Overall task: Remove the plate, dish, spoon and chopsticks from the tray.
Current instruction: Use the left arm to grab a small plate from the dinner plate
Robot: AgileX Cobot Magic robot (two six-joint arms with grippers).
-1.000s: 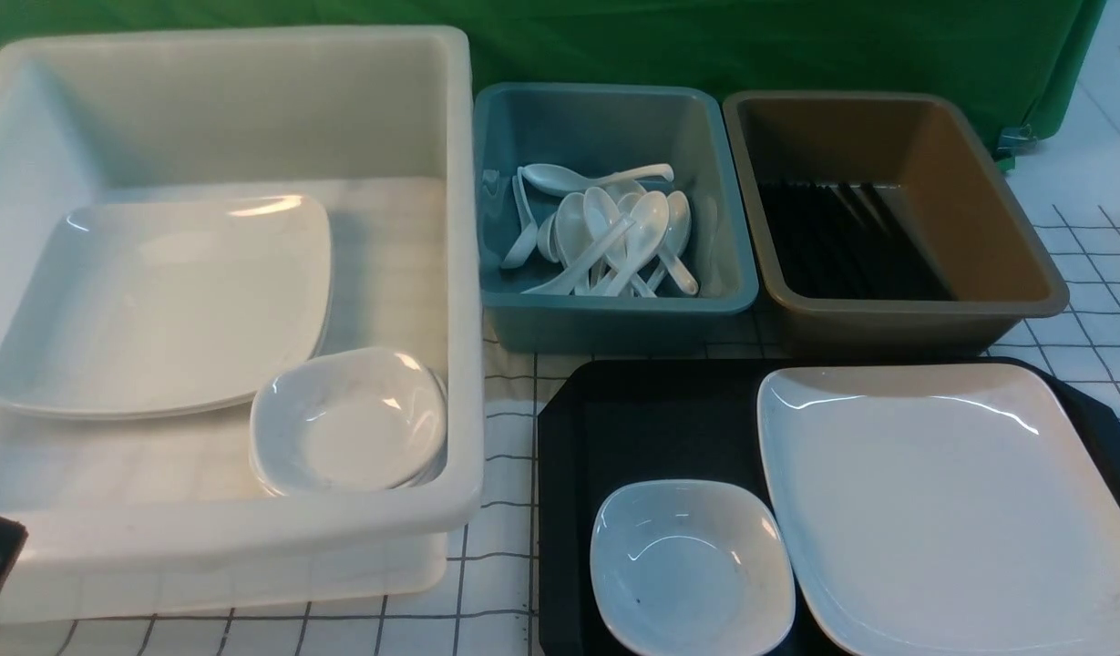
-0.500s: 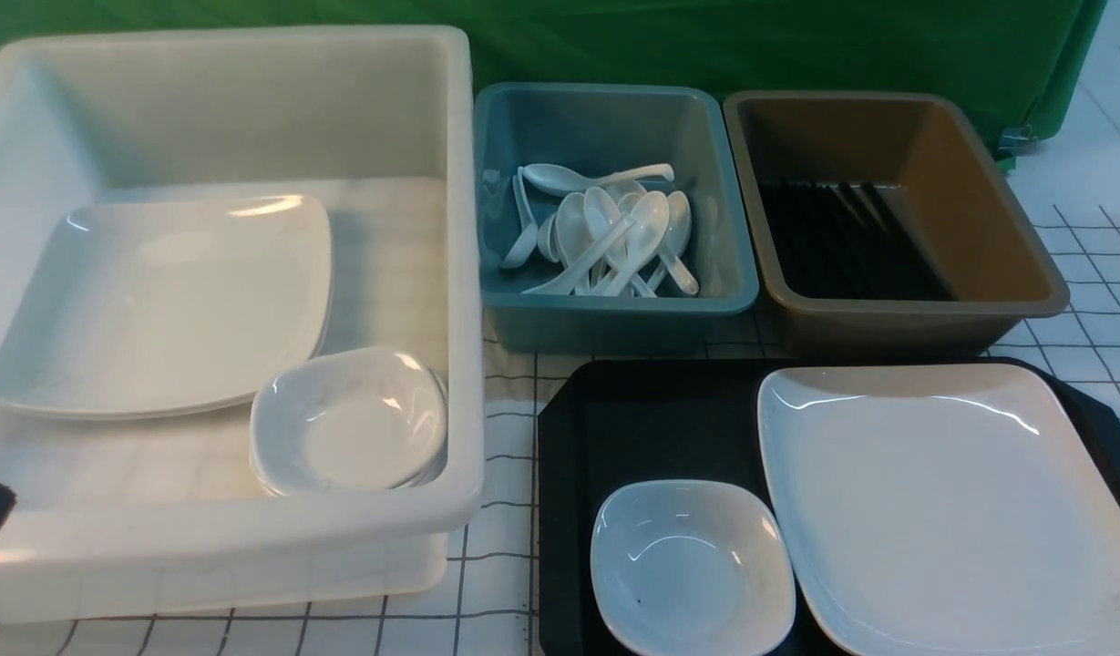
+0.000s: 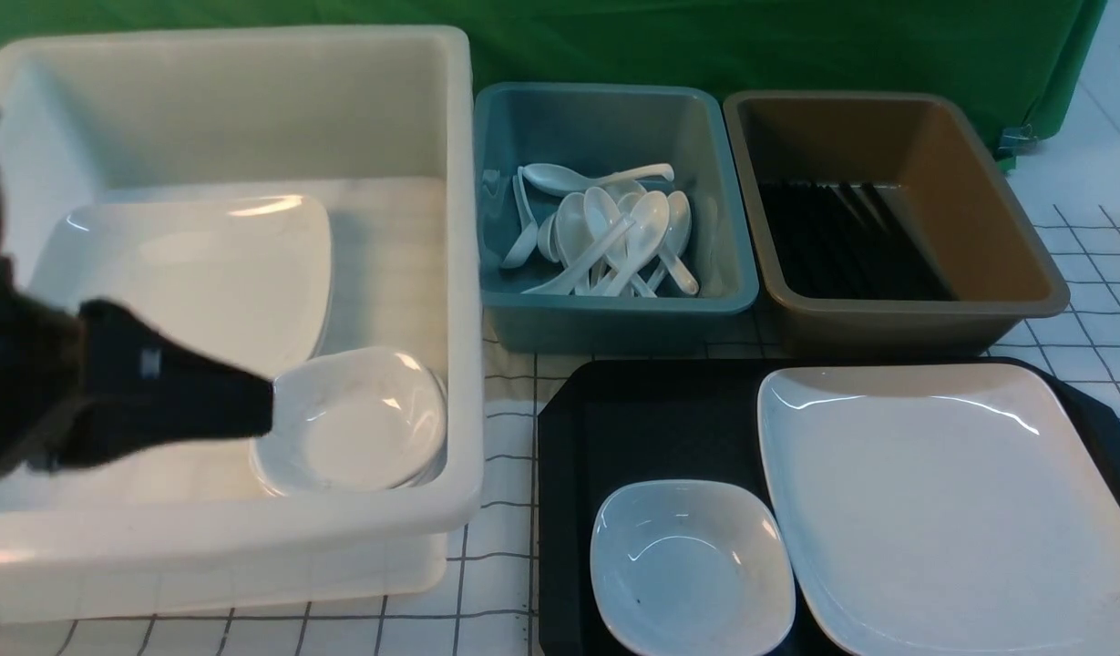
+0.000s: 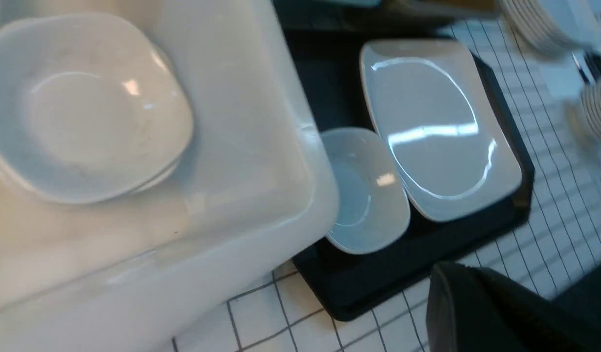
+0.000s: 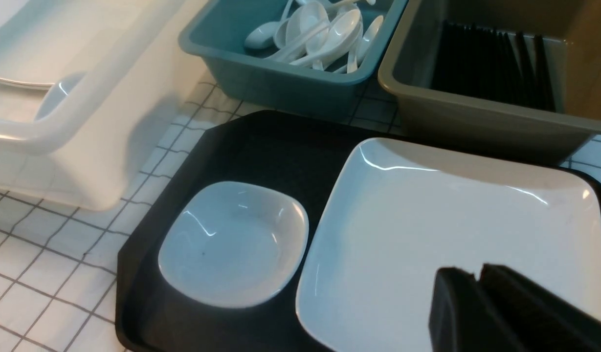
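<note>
The black tray [image 3: 651, 428] sits at the front right of the table. On it the small white dish [image 3: 692, 569] lies left of the large white plate [image 3: 942, 501], edges nearly touching. No spoon or chopsticks show on the tray. My left gripper [image 3: 266, 410] is shut and empty above the white bin, its tip over the stacked dishes there. In the left wrist view the left gripper [image 4: 452, 266] is shut, with the dish [image 4: 364, 190] and plate [image 4: 437, 132] beyond. The right gripper [image 5: 477, 274], shut and empty, is held up short of the tray.
A big white bin [image 3: 468, 273] at the left holds stacked plates [image 3: 159, 301] and stacked dishes [image 3: 354, 424]. Behind the tray, a teal bin [image 3: 614, 310] holds several white spoons [image 3: 614, 228], and a brown bin [image 3: 906, 314] holds black chopsticks [image 3: 842, 241]. Green cloth backs the table.
My left arm has swung up and rightward from the lower-left corner of the front view to above the white bin. The dish and plate have not moved.
</note>
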